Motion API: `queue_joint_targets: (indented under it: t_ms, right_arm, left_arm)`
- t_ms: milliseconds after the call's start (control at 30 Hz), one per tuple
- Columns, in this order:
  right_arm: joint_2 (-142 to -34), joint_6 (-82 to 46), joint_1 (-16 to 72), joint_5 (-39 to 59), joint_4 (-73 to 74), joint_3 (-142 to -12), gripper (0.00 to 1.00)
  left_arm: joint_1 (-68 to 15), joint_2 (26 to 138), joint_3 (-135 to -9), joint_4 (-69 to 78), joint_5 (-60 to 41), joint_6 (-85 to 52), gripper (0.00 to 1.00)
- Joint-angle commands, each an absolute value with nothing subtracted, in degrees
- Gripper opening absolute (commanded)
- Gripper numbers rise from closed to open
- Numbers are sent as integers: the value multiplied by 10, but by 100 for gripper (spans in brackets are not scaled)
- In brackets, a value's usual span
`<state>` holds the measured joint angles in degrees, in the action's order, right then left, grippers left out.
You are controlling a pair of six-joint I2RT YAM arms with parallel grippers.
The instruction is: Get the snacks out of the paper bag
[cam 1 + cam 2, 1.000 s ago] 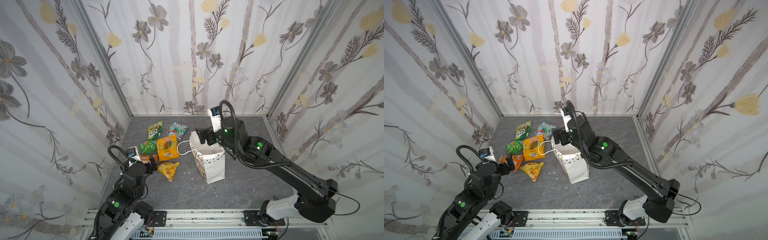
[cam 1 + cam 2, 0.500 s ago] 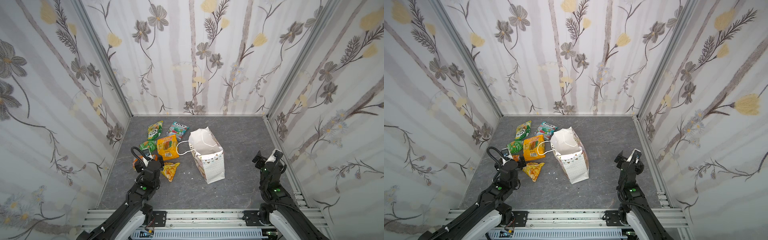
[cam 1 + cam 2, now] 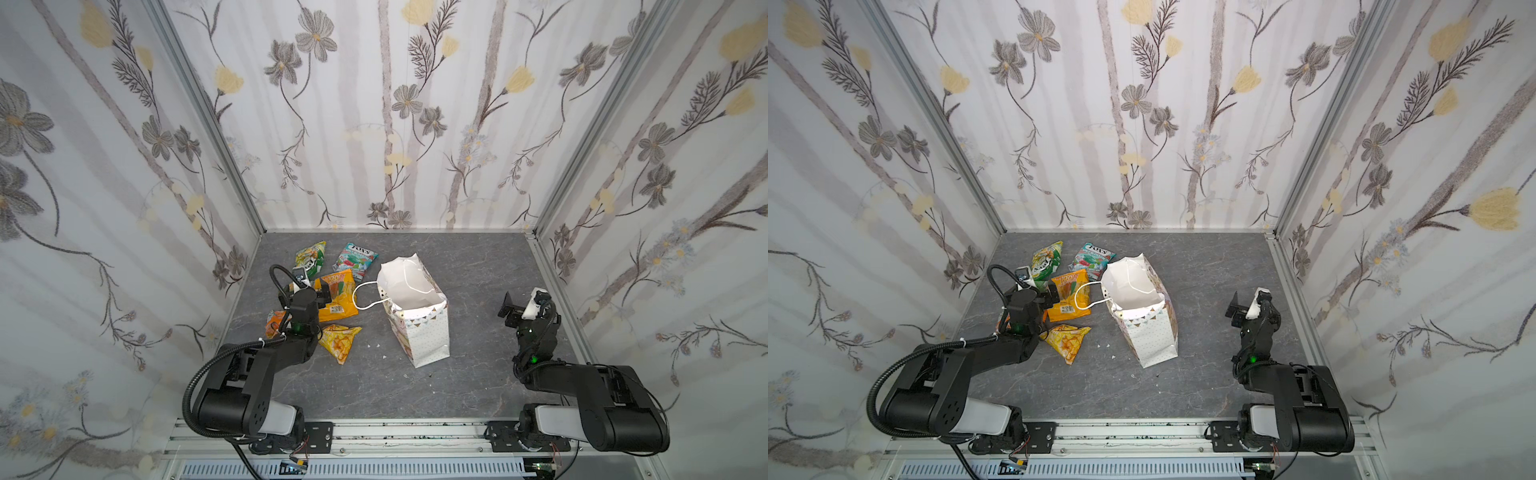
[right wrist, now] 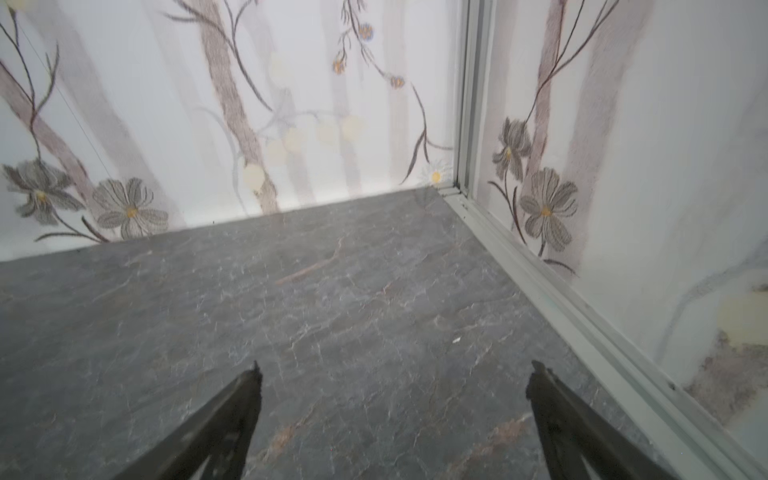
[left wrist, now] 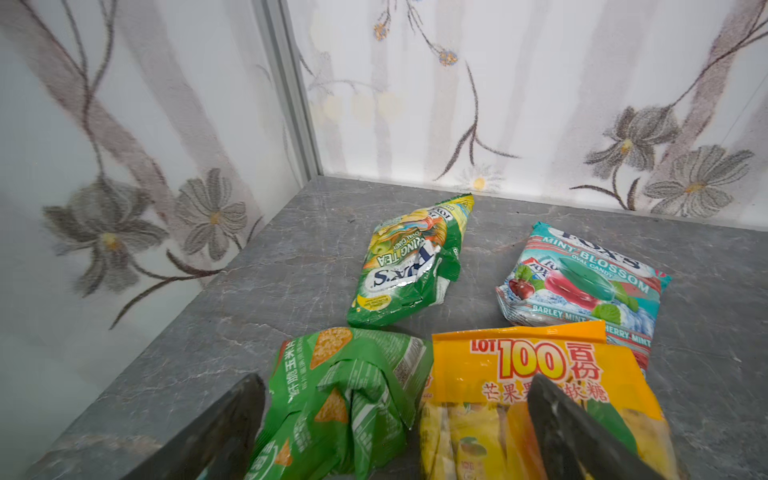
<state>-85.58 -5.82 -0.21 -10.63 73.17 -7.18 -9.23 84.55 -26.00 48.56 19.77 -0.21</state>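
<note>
Grey, stone-patterned surface [image 3: 478, 386] carried everything in both top views. The paper bag [image 3: 419, 332] stood upright and open near its middle, and no packet showed against its white inside. The snacks [image 3: 338, 297] lay clustered toward the left edge, just beside the bag's cord handle [image 3: 365, 296]. A second earlier the right arm had stretched over the bag's mouth. It had since folded back near the right edge, well apart from the bag [image 3: 1152, 332], with the right jaws spread and empty. The left arm had drawn in too, its left jaws wide above the cluster and gripping nothing.

From the left wrist, the green packet [image 5: 345, 399] and orange-yellow packet [image 5: 536, 365] lay under the parted tips. The teal packet [image 5: 582, 286] and yellow-green packet [image 5: 409, 266] lay beyond them, toward the back left corner.

From the right wrist, only bare surface [image 4: 332, 291] showed between the wide tips.

The unloading looked finished, though the bag's bottom stayed partly hidden.
</note>
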Motion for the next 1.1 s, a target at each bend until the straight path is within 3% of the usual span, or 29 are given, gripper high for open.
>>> queue_joint_targets:
  t_ms: [0,33,100,200,333,367,533,567,1067]
  right_arm:
    - [-859,-37,-4,-57,798,-86,100]
    - [-847,-39,-3,-61,744,-102,100]
    - [-860,-31,3,-69,769,-103,100]
    - [-859,-27,9,-76,765,-103,100]
    - [-863,-25,10,-78,775,-103,100]
    - [-864,-25,11,-79,777,-101,100]
    - [-863,-25,11,-80,774,-102,100]
    - [-864,-24,12,-81,775,-102,100]
    - [-869,-17,18,-86,755,-116,100]
  left_arm:
    - [-86,842,-309,431,96,-3,100]
    - [-88,823,-332,358,107,-14,100]
    - [-100,768,-353,237,161,-50,100]
    - [-106,694,-299,198,223,-71,100]
    - [-48,737,-182,413,142,-58,100]
    - [-34,748,-187,426,87,-41,100]
    - [3,912,-222,553,17,-10,100]
    - [3,893,-227,502,10,-11,100]
    - [2,900,-224,522,17,-9,100]
